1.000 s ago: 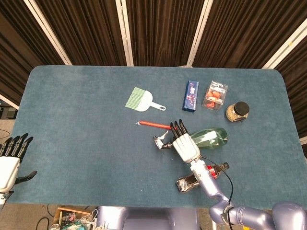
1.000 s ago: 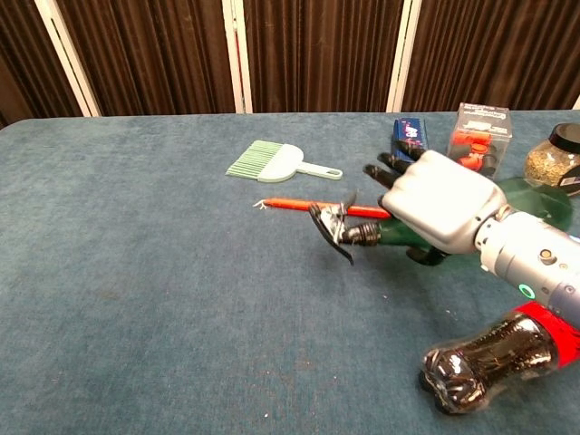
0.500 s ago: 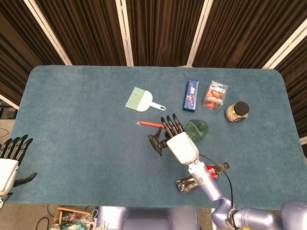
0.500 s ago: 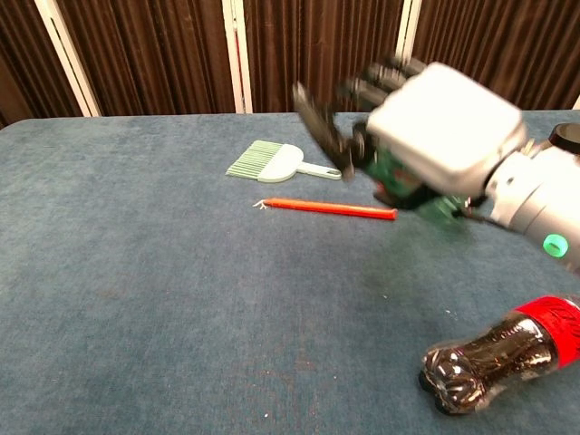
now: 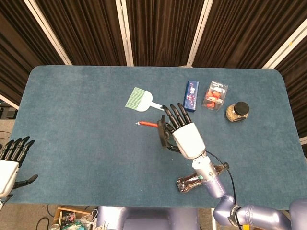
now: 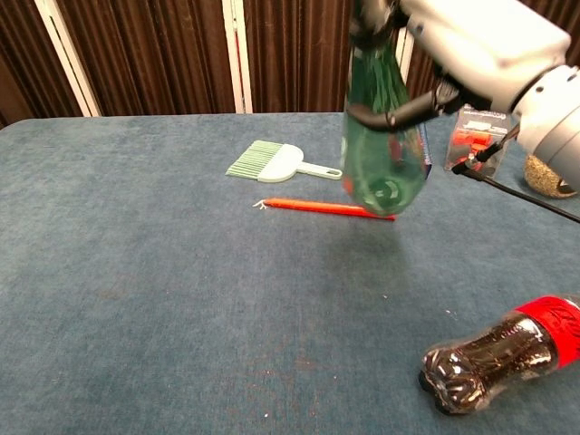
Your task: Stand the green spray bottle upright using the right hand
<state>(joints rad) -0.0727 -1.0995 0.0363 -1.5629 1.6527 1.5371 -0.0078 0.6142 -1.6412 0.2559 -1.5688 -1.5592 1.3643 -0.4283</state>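
Blue table point(image 6: 136, 272) lies under all. Right hand point(image 6: 480, 45) grips the green spray bottle point(image 6: 381, 154) near its top. Bottle hangs about upright, base at six o'clock, not touching down, above the red pencil point(image 6: 317, 207). Left hand point(image 5: 12, 158) waits open, far away.

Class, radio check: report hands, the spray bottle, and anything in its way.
Right hand holds green spray bottle, near upright, clear of table. Left hand open, idle at table edge. Red pencil lies just behind it.

Spray bottle point(image 6: 384, 145) in right robot hand point(image 5: 186, 136), above pencil point(image 6: 324, 207), right of brush point(image 6: 277, 161).
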